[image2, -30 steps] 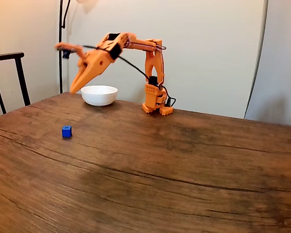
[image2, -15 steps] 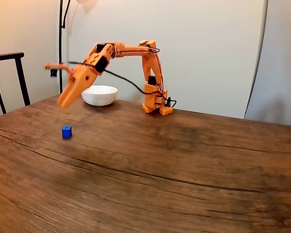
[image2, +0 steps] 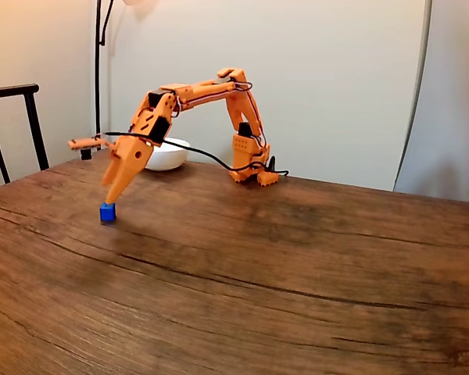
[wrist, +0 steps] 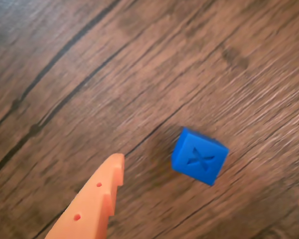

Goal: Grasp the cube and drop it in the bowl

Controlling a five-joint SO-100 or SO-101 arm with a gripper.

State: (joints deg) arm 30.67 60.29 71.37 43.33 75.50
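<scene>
The small blue cube lies on the wooden table at the left in the fixed view. In the wrist view the cube shows an X mark pressed into one face. My orange gripper is open wide. Its long finger points down with the tip just above the cube, and the other finger points down just left of it. Seen from the wrist, the gripper has one finger left of the cube and the other at the right edge, neither touching it. The white bowl stands behind, partly hidden by the arm.
The arm's base stands at the table's far edge, right of the bowl, with a black cable hanging along the arm. A dark chair and a lamp pole stand beyond the left edge of the table.
The arm has swung away from above the bowl, forward and down, to the cube. The jaws have spread further apart.
</scene>
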